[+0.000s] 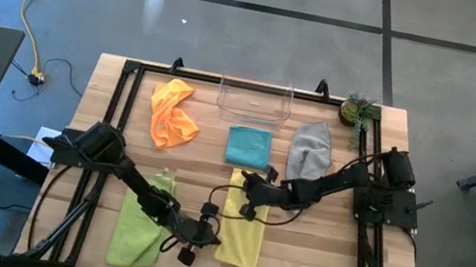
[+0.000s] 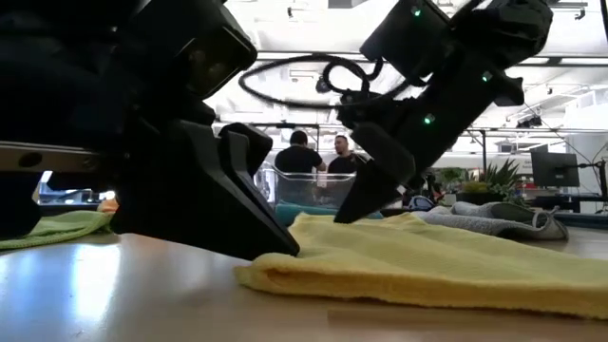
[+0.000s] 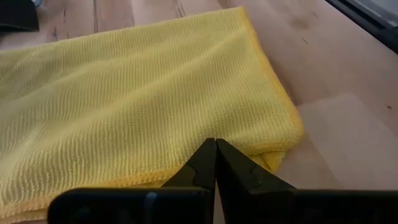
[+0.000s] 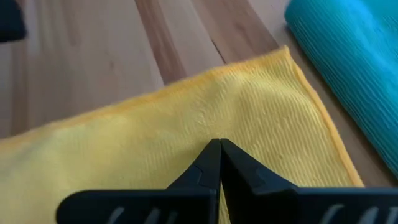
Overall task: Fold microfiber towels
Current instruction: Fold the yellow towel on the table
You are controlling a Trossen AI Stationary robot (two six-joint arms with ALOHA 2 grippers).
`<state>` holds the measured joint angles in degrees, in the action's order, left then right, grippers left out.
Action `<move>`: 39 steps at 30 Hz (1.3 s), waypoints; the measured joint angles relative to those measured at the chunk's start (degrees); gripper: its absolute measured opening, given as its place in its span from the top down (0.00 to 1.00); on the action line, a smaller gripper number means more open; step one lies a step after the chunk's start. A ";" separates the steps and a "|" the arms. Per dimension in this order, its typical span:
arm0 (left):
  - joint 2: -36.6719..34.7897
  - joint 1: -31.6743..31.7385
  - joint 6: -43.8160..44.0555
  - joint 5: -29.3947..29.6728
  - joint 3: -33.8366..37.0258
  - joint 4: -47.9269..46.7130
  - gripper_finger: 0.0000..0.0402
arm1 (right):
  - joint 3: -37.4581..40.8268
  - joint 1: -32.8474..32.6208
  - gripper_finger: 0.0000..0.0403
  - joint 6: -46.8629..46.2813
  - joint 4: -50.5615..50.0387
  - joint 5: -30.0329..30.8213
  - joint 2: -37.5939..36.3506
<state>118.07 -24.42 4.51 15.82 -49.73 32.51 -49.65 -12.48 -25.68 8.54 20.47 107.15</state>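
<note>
The yellow towel [image 1: 242,235] lies flat on the table as a narrow folded strip, running near to far. My left gripper [image 3: 216,147] is shut, its tips at the towel's left long edge, close to the near left corner. My right gripper [image 4: 219,147] is shut, its tips on the towel's top near the far end, beside the teal towel [image 4: 354,68]. The orange towel [image 1: 173,114] lies crumpled at the far left. The folded teal towel [image 1: 248,146] and the grey towel [image 1: 310,151] lie at the back. The lime green towel [image 1: 142,220] lies at the near left. My left gripper touches the yellow towel with its shut tips just inside the left hem [image 3: 186,158], slanting down from the table's left. No cloth shows between the fingers, and the towel stays flat on the table. My right gripper sets its shut tips on the towel's top layer [image 4: 242,134] near the far end, slanting down from the right. The cloth there lies flat and unlifted.
A clear plastic bin [image 1: 255,100] stands at the back middle and a small potted plant [image 1: 357,109] at the back right corner. Bare wood [image 1: 324,257] lies right of the yellow towel. People stand in the room beyond the table [image 2: 318,157].
</note>
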 joint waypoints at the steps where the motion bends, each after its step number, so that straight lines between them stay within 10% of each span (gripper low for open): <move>1: 0.00 -0.08 0.19 0.36 -0.04 -0.21 1.00 | 0.00 0.05 1.00 -0.32 -0.62 0.04 0.00; 25: -9.54 -5.78 2.36 3.68 0.25 -12.06 0.95 | -1.54 -2.12 0.99 0.75 -2.32 -0.54 -0.44; 39: -13.93 -8.91 1.13 -0.72 7.26 -6.12 0.99 | -6.88 -20.71 0.62 7.58 -8.97 -0.36 -5.47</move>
<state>104.14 -33.33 5.65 15.10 -42.48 26.39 -56.53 -33.19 -18.10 -0.43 20.11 101.68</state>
